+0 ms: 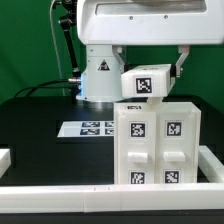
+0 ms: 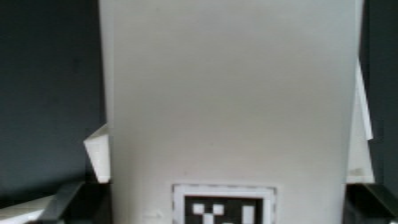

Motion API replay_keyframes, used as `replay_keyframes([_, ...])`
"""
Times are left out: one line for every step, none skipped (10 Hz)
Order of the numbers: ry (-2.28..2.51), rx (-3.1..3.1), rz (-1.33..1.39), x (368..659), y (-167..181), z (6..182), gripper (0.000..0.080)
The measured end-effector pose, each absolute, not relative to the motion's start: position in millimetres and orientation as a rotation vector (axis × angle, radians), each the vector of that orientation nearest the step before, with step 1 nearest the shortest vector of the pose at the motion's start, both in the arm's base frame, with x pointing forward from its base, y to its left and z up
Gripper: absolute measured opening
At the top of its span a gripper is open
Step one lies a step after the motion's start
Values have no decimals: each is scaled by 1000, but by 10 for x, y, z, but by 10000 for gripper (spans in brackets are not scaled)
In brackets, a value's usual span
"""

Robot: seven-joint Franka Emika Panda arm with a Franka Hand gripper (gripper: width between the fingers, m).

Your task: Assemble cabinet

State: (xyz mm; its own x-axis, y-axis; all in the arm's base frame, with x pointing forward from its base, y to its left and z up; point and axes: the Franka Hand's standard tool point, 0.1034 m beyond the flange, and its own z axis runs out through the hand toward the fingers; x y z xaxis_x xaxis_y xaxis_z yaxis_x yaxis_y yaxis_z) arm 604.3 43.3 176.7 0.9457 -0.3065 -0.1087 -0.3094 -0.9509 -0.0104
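White panel (image 2: 222, 100) fills the wrist view, tag (image 2: 221, 207) cut off.

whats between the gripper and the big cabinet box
A small white tagged piece, right above the cabinet box; the exterior view shows it.

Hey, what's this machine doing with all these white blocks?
A white robot arm is putting a cabinet together. It reaches down over the big white cabinet box, which stands upright on the black table, and a small tagged white piece sits right at the top of that box, under the arm. The arm is clamping that piece. The marker board lies flat beside the box.
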Motion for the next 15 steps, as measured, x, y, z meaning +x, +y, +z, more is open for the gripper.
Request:
replay_keyframes([485, -3072, 153, 6061, 438, 1761, 557])
replay_keyframes([482, -3073, 143, 6075, 448, 1752, 557])
replay_keyframes([477, -3075, 149, 6076, 439, 1721, 557])
replay_keyframes([476, -3077, 151, 6097, 411, 1691, 557])
replay_keyframes([481, -3079, 152, 6123, 379, 1664, 557])
replay_keyframes([484, -3080, 156, 6129, 366, 1636, 557])
replay_keyframes([485, -3082, 154, 6136, 359, 1596, 557])
replay_keyframes([480, -3083, 128, 6164, 359, 1597, 557])
replay_keyframes([464, -3085, 111, 6182, 357, 1598, 557])
replay_keyframes([463, -3086, 95, 6199, 367, 1602, 557])
replay_keyframes([460, -3086, 80, 6207, 379, 1603, 557])
replay_keyframes([459, -3086, 78, 6203, 383, 1604, 557])
replay_keyframes([460, -3085, 78, 6201, 383, 1606, 557])
replay_keyframes([459, -3085, 79, 6201, 382, 1605, 557])
replay_keyframes([459, -3085, 78, 6201, 381, 1605, 557])
